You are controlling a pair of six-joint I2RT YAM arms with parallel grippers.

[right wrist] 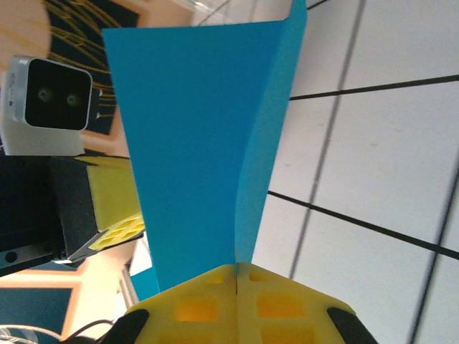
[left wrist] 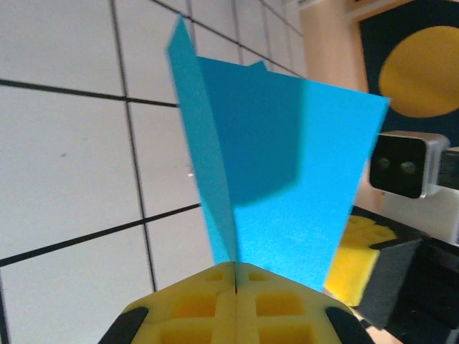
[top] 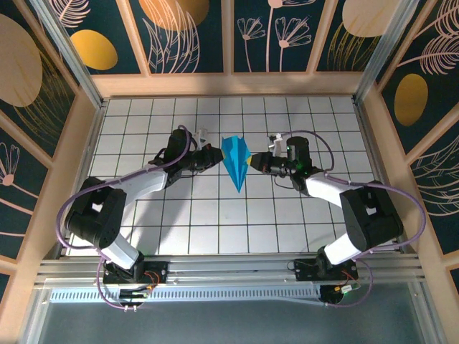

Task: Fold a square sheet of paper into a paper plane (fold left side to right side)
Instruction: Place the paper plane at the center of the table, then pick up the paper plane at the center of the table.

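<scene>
Two tight pinches on thin blue folded paper plane (top: 234, 161): left gripper (left wrist: 236, 269), right gripper (right wrist: 237, 269); hard tug could rip it

One paper plane (top: 235, 162), two robot arms (top: 136, 188) (top: 337, 192), one tiled table (top: 215, 229)

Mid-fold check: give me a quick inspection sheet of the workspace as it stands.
Surface: white gridded table.
Job's things: blue plane, folded to a dart, tip toward the arms, held between both pincers.
Clutter: nothing seen.
Pincers: left pincer shut on the plane's left side; right pincer shut on its right side.
Cables: purple cables loop along both arms, apart from the plane.
Surroundings: wood-framed walls with floral panels.
</scene>
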